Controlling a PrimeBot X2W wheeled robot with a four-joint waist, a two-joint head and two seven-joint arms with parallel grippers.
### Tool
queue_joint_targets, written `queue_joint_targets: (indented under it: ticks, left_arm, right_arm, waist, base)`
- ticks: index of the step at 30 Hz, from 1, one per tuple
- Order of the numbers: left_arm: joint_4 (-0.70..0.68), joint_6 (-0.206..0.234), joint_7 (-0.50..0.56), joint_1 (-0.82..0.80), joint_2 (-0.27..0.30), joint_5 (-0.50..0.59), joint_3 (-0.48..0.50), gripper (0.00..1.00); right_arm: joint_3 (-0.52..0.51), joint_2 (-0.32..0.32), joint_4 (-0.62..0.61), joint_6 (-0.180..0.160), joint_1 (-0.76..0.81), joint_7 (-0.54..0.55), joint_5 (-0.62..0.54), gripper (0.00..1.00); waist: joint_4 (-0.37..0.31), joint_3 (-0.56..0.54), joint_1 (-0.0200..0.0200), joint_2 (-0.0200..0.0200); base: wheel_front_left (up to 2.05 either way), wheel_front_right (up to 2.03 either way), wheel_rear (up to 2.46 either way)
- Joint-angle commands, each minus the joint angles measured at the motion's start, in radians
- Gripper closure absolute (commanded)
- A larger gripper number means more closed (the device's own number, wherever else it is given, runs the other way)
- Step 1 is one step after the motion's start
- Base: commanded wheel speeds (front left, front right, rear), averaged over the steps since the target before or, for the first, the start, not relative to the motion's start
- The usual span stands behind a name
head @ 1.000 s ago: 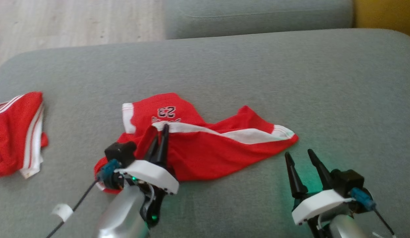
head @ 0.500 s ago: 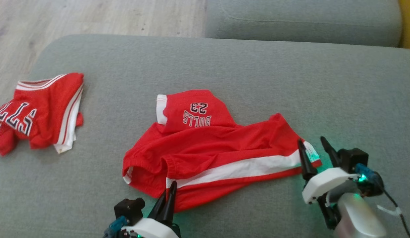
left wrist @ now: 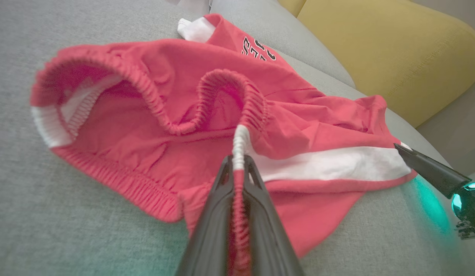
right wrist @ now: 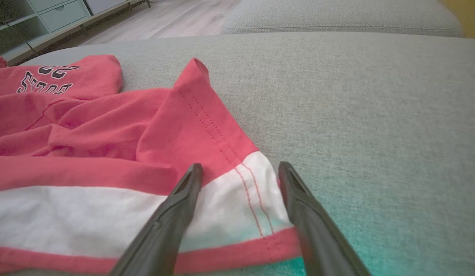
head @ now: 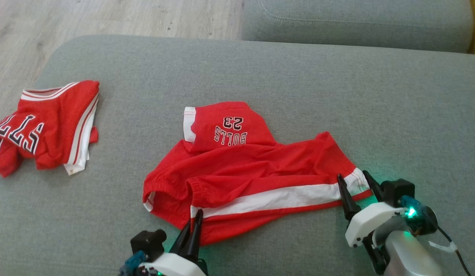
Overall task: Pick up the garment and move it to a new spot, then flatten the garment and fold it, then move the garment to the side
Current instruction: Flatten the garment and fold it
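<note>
Pinching the elastic waistband [left wrist: 239, 143] of the red Bulls shorts [head: 252, 168], the left tool [head: 195, 216] is clamped tight on the fabric at their near edge. The shorts lie crumpled in the middle of the grey sofa cushion [head: 337, 96]. The right tool [head: 351, 175] stands spread wide, its fingers straddling the white-striped leg hem [right wrist: 256, 199]. A red jersey [head: 45, 122] lies well apart, far left.

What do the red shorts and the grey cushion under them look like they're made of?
The shorts: thin, soft, matte knit, maybe cotton or polyester jersey; it lies in loose folds, with a ribbed elastic waistband and stitched hems. The cushion: matte, heathered grey woven upholstery; fine weave grain shows close up. Fibres can't be told.
</note>
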Motion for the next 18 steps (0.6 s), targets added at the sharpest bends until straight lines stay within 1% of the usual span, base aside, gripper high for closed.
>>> queue_joint_targets:
  ticks: [1,2,3,4,5,6,7,8,9,11,14,17,18]
  left_arm:
    - [-0.031,-0.006,-0.012,-0.018,0.002,0.013,0.042,1.00]
    - [-0.031,-0.006,-0.012,-0.018,0.002,0.015,0.043,1.00]
    - [-0.031,-0.006,-0.012,-0.018,0.002,0.016,0.044,1.00]
    - [-0.031,-0.006,-0.012,-0.018,0.001,0.018,0.045,1.00]
    - [-0.031,-0.006,-0.012,-0.017,0.001,0.019,0.046,1.00]
    - [-0.031,-0.006,-0.012,-0.016,0.001,0.020,0.047,1.00]
    - [-0.030,-0.006,-0.012,-0.015,0.001,0.022,0.048,1.00]
    - [-0.029,-0.006,-0.012,-0.014,0.001,0.023,0.050,1.00]
    - [-0.028,-0.006,-0.012,-0.013,0.001,0.024,0.052,1.00]
    - [-0.027,-0.006,-0.012,-0.011,0.000,0.027,0.056,1.00]
    - [-0.043,-0.006,-0.012,-0.007,0.003,0.038,0.081,1.00]
    - [-0.085,-0.006,-0.012,-0.009,0.019,0.073,0.135,1.00]
    - [-0.085,-0.006,-0.012,-0.009,0.019,0.073,0.135,1.00]
  right_arm:
    - [0.027,-0.005,-0.029,-0.001,-0.003,-0.006,0.007,0.00]
    - [0.031,-0.005,-0.032,-0.001,0.000,-0.006,0.010,0.00]
    - [0.035,-0.005,-0.035,-0.001,0.003,-0.006,0.013,0.05]
    - [0.039,-0.006,-0.037,-0.001,0.006,-0.006,0.015,0.17]
    - [0.044,-0.006,-0.042,-0.001,0.010,-0.006,0.020,0.27]
    - [0.048,-0.008,-0.048,-0.001,0.013,-0.006,0.024,0.49]
    - [0.052,-0.010,-0.053,-0.001,0.017,-0.006,0.028,0.61]
    - [0.055,-0.011,-0.059,-0.001,0.021,-0.007,0.032,0.78]
    - [0.059,-0.013,-0.066,-0.001,0.026,-0.007,0.035,1.00]
    - [0.065,-0.014,-0.084,-0.001,0.034,-0.007,0.042,1.00]
    - [0.059,-0.013,-0.142,-0.001,0.050,-0.007,0.058,1.00]
    - [0.036,-0.002,-0.206,-0.001,0.069,-0.007,0.122,1.00]
    - [0.036,-0.002,-0.206,-0.001,0.069,-0.007,0.122,1.00]
  waist:
    - [-0.003,0.001,0.0000,0.0000]
    - [-0.004,0.002,0.0000,0.0000]
    - [-0.005,0.002,0.0000,0.0000]
    - [-0.005,0.001,0.0000,0.0000]
    - [-0.006,0.000,0.0000,0.0000]
    - [-0.006,-0.001,0.0000,0.0000]
    - [-0.007,-0.002,0.0000,0.0000]
    - [-0.008,-0.004,0.0000,0.0000]
    - [-0.008,-0.006,0.0000,0.0000]
    - [-0.010,-0.010,0.0000,0.0000]
    - [-0.013,-0.033,0.0000,0.0000]
    - [-0.026,-0.081,0.0000,0.0000]
    - [-0.026,-0.081,0.0000,0.0000]
  base:
    - [0.00,0.00,0.00]
    - [0.00,0.00,0.00]
    - [0.00,0.00,0.00]
    - [0.00,0.00,0.00]
    - [0.00,0.00,0.00]
    - [0.00,0.00,0.00]
    - [0.00,0.00,0.00]
    - [0.00,0.00,0.00]
    - [0.00,0.00,0.00]
    - [0.00,0.00,0.00]
    - [0.00,0.00,0.00]
    - [0.00,0.00,0.00]
    - [0.00,0.00,0.00]
